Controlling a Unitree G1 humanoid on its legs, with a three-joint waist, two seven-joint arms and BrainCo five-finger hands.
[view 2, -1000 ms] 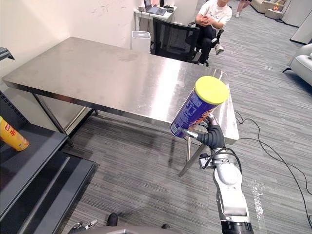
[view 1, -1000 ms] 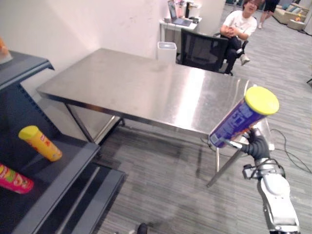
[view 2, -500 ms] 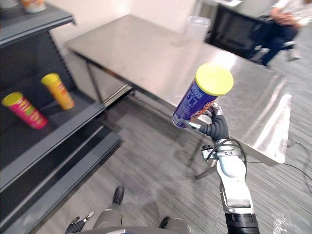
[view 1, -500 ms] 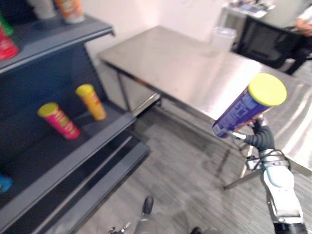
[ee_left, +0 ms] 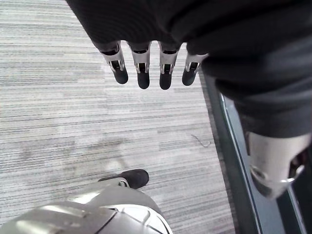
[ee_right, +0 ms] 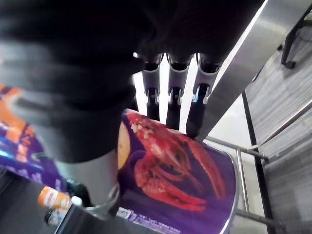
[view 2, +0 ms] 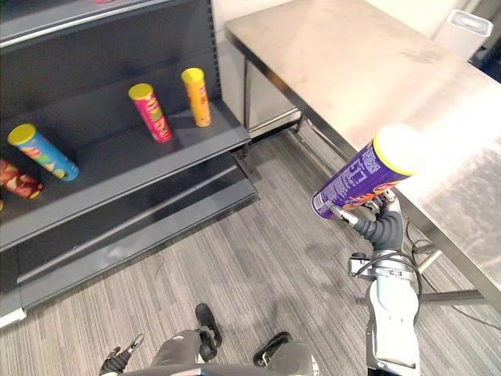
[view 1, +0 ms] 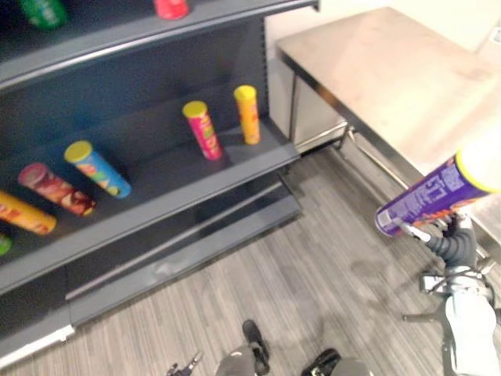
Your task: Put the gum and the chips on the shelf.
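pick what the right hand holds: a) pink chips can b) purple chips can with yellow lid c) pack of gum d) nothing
b, the right hand has its fingers curled round the purple chips can, yellow lid pointing up.

dark shelf [view 2: 156,168], chip cans [view 2: 153,112], steel table [view 2: 368,70]

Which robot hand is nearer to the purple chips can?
Right. The right robot hand is curled round the chips can; the left robot hand hangs low over the floor, far from it.
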